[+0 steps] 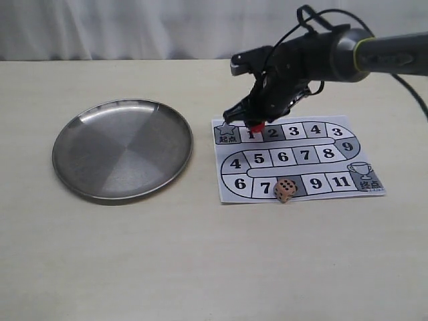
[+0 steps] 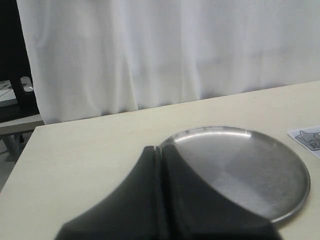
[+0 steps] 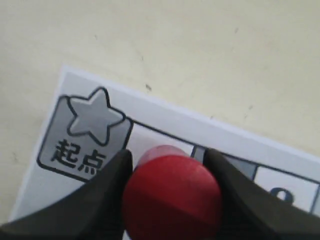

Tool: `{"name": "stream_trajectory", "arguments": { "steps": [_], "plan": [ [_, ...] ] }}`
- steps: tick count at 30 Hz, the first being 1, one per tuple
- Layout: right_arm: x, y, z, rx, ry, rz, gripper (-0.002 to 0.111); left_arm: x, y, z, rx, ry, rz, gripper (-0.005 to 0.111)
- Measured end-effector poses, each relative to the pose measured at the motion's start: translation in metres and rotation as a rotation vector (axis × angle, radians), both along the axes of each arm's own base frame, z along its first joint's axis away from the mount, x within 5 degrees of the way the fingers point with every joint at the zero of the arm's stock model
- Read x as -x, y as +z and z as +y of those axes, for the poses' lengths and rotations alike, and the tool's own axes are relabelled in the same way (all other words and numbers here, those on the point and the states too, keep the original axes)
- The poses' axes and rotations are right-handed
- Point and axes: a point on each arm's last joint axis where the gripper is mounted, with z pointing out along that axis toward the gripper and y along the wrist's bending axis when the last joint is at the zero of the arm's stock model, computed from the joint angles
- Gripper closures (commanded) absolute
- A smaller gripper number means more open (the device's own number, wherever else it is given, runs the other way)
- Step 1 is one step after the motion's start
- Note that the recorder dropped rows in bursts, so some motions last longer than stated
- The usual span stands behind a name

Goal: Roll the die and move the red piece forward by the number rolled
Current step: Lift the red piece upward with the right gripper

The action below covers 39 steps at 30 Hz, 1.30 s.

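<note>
Red piece (image 1: 255, 125) is clamped between the fingers of the right gripper (image 1: 257, 122), at the board's (image 1: 304, 156) first squares, next to the start star. Die (image 1: 285, 190) is seen on the board's grey square between 7 and 9, outside the metal plate (image 1: 122, 150). Left gripper (image 2: 160, 152) is pressed closed with nothing held, well above the table.
</note>
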Motion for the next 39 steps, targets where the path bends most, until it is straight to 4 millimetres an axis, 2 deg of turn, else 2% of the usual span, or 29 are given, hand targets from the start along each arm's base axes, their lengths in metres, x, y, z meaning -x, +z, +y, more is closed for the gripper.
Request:
{"name": "stream_trajectory", "arguments": {
  "steps": [3,6,8,10,11,14,21,23,33,39],
  "plan": [
    [0.004,0.044,-0.002,-0.029,0.003,-0.093,0.104,0.0,0.0,0.0,0.0,0.0,0.0,0.107],
    [0.008,0.079,-0.009,-0.051,-0.007,-0.17,0.104,0.0,0.0,0.0,0.0,0.0,0.0,0.107],
    [0.008,0.092,-0.017,-0.062,-0.026,-0.199,0.104,0.0,0.0,0.0,0.0,0.0,0.0,0.107],
    [0.006,0.094,-0.026,-0.079,-0.054,-0.199,0.104,0.0,0.0,0.0,0.0,0.0,0.0,0.107],
    [0.005,0.093,-0.03,-0.084,-0.068,-0.193,0.104,0.0,0.0,0.0,0.0,0.0,0.0,0.107],
    [0.003,0.071,-0.034,-0.07,-0.079,-0.146,0.104,0.0,0.0,0.0,0.0,0.0,0.0,0.107],
    [-0.001,-0.02,-0.032,-0.02,-0.078,0.022,0.104,0.0,0.0,0.0,0.0,0.0,0.0,0.107],
    [-0.001,-0.037,-0.032,-0.011,-0.079,0.052,0.104,0.0,0.0,0.0,0.0,0.0,0.0,0.107],
    [-0.004,-0.039,-0.031,-0.019,-0.077,0.033,0.104,0.0,0.0,0.0,0.0,0.0,0.0,0.107],
    [-0.004,-0.031,-0.031,-0.004,-0.083,0.066,0.104,0.0,0.0,0.0,0.0,0.0,0.0,0.107]
  ]
}}
